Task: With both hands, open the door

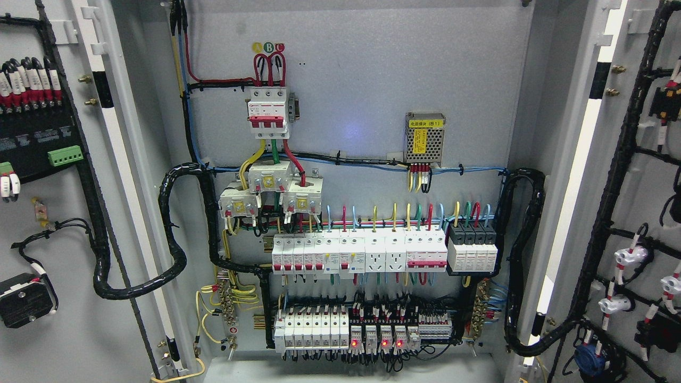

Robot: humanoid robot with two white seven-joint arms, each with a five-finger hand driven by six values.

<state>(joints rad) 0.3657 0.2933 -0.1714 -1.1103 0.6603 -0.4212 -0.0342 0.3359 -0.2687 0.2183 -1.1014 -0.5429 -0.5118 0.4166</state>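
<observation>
Neither robot hand shows anywhere in the head view, so whether their fingers are spread or curled cannot be told. An electrical cabinet fills the frame with both doors already swung wide: the left door at the picture's left edge, the right door at its right, inner faces turned toward the camera. Each carries black wiring looms and mounted components. Between them, the back panel holds rows of circuit breakers. The doors look like stiff, fairly heavy sheet metal; any hold belongs on a bare edge, away from the wiring.
</observation>
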